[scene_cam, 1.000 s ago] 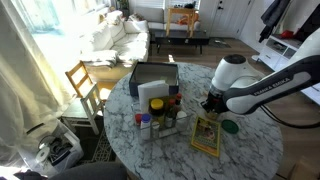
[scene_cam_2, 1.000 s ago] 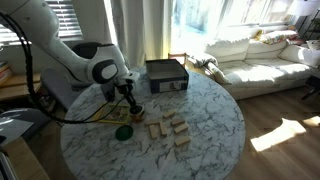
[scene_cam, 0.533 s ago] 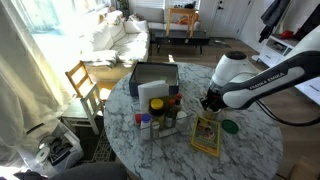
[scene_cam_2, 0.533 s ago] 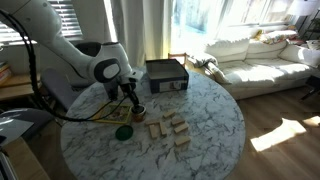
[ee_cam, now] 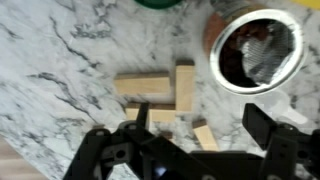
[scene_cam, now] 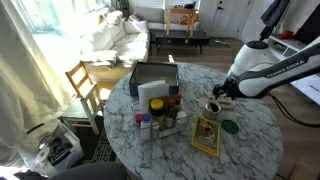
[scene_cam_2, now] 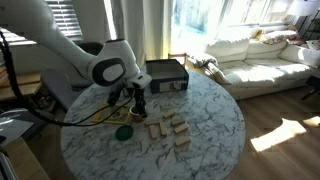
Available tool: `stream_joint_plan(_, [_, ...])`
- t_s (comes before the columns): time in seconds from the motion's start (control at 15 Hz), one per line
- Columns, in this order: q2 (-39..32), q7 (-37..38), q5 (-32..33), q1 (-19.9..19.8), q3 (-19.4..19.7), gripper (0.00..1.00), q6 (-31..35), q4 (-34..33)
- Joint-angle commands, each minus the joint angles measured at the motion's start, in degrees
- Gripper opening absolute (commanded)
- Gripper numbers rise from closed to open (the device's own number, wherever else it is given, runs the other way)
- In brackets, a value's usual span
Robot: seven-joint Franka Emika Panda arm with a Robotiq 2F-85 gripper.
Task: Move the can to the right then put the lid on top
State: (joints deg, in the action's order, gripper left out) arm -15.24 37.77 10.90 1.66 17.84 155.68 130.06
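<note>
The can (ee_cam: 258, 50), a short silvery tin with an open top, stands upright on the marble table (ee_cam: 60, 60); both exterior views show it too (scene_cam: 213, 106) (scene_cam_2: 138, 113). My gripper (ee_cam: 203, 125) is open and holds nothing, with only marble and a wooden block between its fingers. It hovers just above and beside the can (scene_cam: 222, 93) (scene_cam_2: 138, 98). The lid (scene_cam: 230, 127), a flat dark green disc, lies on the table a short way from the can (scene_cam_2: 123, 131); only its edge shows at the top of the wrist view (ee_cam: 158, 3).
Several wooden blocks (ee_cam: 160, 88) (scene_cam_2: 170, 128) lie close to the can. A yellow-green booklet (scene_cam: 206, 136), a cluster of small jars (scene_cam: 160, 118) and a black box (scene_cam: 153, 78) (scene_cam_2: 166, 75) share the table. A wooden chair (scene_cam: 85, 80) stands beside it.
The gripper has opened and let go of the can, then lifted up and away from it. The can stays standing where it was; the lid has not moved.
</note>
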Motion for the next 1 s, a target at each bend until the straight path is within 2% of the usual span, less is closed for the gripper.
stream_joint_plan(0.0, [0.5, -0.87, -1.4, -3.19, 0.76, 1.0, 1.41, 5.43])
stream_joint_plan(0.27, [0.39, -11.91, -6.53, -7.33, -2.34, 1.0, 4.8, 10.37])
stream_joint_plan(0.73, [-0.21, -36.01, -19.51, -14.86, -11.9, 1.0, 9.94, 15.23])
stream_joint_plan(0.8, [-0.1, -38.13, -21.39, -15.8, -13.1, 1.0, 10.05, 15.4])
stream_joint_plan(0.87, [-0.22, -32.72, -17.9, -12.25, -9.65, 1.0, 8.18, 14.03])
stream_joint_plan(0.93, [-0.21, -34.6, -19.14, -13.08, -10.63, 1.0, 8.24, 14.22])
